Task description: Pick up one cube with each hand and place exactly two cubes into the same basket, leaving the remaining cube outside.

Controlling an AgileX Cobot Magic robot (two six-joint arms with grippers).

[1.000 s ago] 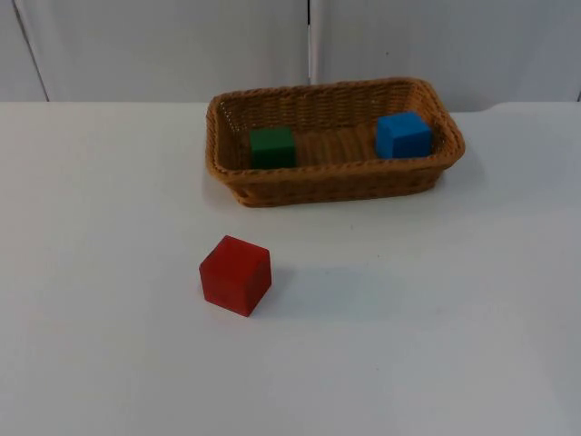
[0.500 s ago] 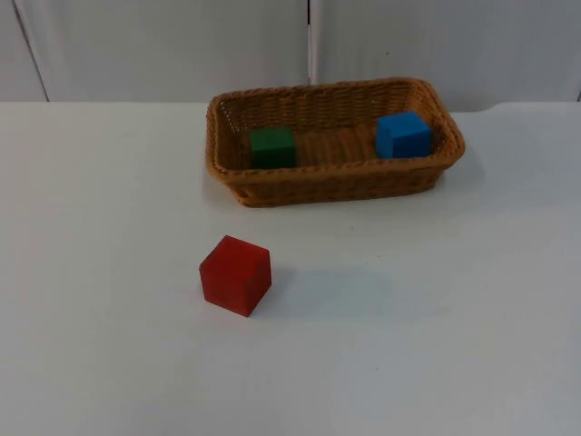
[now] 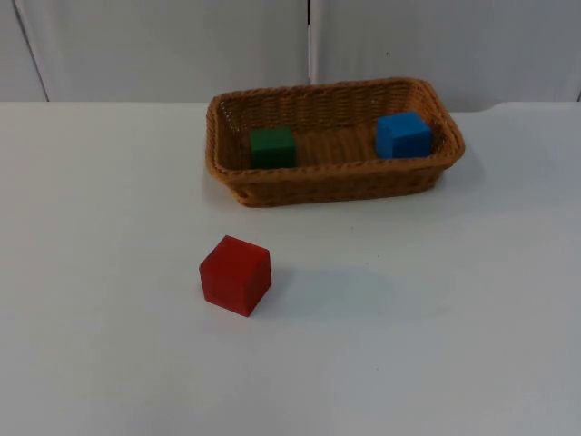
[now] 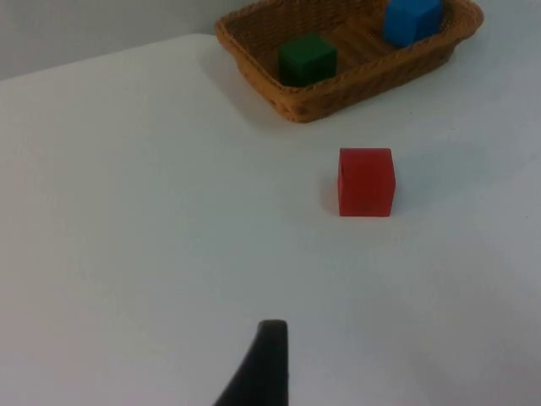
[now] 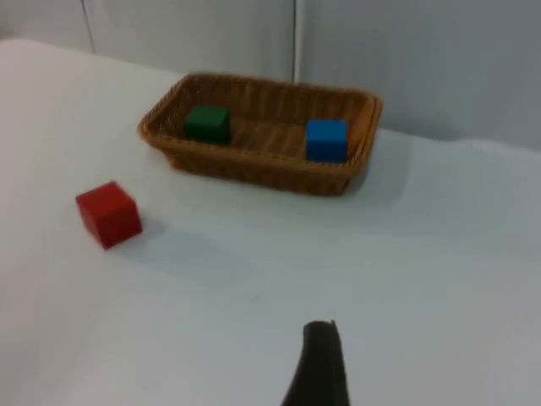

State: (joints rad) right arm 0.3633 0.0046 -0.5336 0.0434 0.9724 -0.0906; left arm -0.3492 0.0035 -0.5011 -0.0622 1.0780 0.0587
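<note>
I see no change from the earlier pictures: nothing on my table has moved, and I can't spot anything that came, went or shifted in this last second

We see a white table top (image 3: pixel 109 345) ending far at a grey partition wall (image 3: pixel 163 45) with a few vertical seams (image 3: pixel 309 41).

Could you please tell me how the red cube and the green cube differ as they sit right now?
The red cube rests on the bare white table, outside the basket; the green cube sits inside it, alongside the blue cube. The red cube is turned corner-on to the top camera; the green cube sits squarer. Both are plain solid-coloured blocks, untouched.
</note>
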